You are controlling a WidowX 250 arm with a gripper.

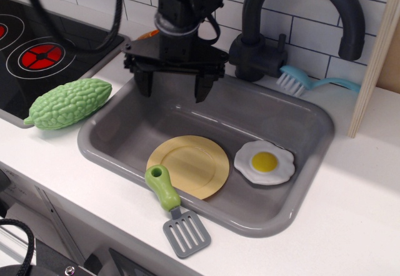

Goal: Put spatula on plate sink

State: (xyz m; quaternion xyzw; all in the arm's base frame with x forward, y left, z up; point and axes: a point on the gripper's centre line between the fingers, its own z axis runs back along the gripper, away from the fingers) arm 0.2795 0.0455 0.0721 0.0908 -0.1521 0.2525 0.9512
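Above the sink (300,117), gripper (173,90) hangs wide, spatula (174,208) untouched

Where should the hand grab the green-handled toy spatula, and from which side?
Probably the chunky light-green handle of the small toy spatula, from above, jaws across its width. It lies propped over the grey plastic sink's front rim; the slotted grey blade lies flat on the counter. The hand hangs open.

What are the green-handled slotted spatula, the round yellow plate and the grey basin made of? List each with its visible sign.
Green-handled grey slotted spatula: apparently moulded plastic; the handle is smooth with a soft sheen, the blade flat matte grey rather than metallic.
Round mustard-yellow plate: likely plastic; uniform colour, faint sheen.
Rectangular grey sink basin: seemingly glossy plastic; rounded corners, bright highlights on the rim.
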